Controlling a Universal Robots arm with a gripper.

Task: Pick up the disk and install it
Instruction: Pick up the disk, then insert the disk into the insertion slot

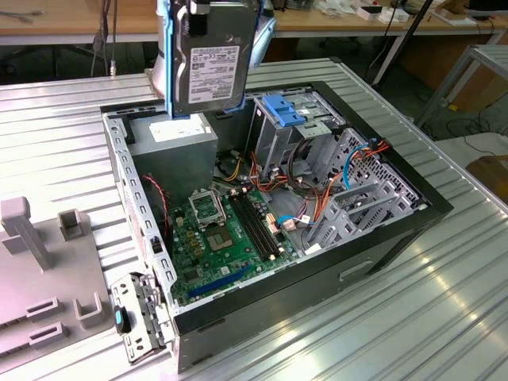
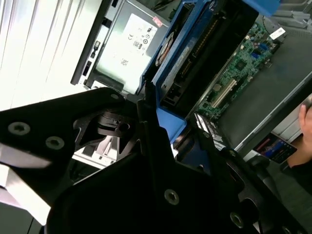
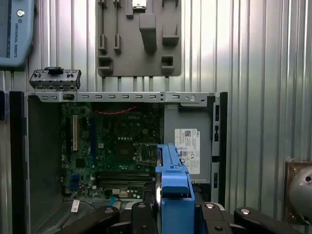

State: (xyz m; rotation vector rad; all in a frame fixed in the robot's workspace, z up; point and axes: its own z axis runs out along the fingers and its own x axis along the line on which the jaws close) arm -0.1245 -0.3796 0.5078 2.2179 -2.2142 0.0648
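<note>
The hand (image 3: pixel 174 214) pinches the flat grey metal, blue-railed disk (image 1: pixel 208 59) upright above the grey power-supply box (image 1: pixel 176 139) in the open black computer case (image 1: pixel 381 246). A blue-topped metal cage (image 1: pixel 286 119) and wires (image 1: pixel 302 171) crowd just beside.

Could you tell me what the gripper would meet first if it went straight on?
Probably the power supply box below the disk that the gripper holds; depth is unclear, so perhaps the motherboard beside it.

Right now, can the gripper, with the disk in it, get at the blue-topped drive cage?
Probably yes: the disk hangs in the gripper above the open case, and nothing stands between it and the cage.
</note>
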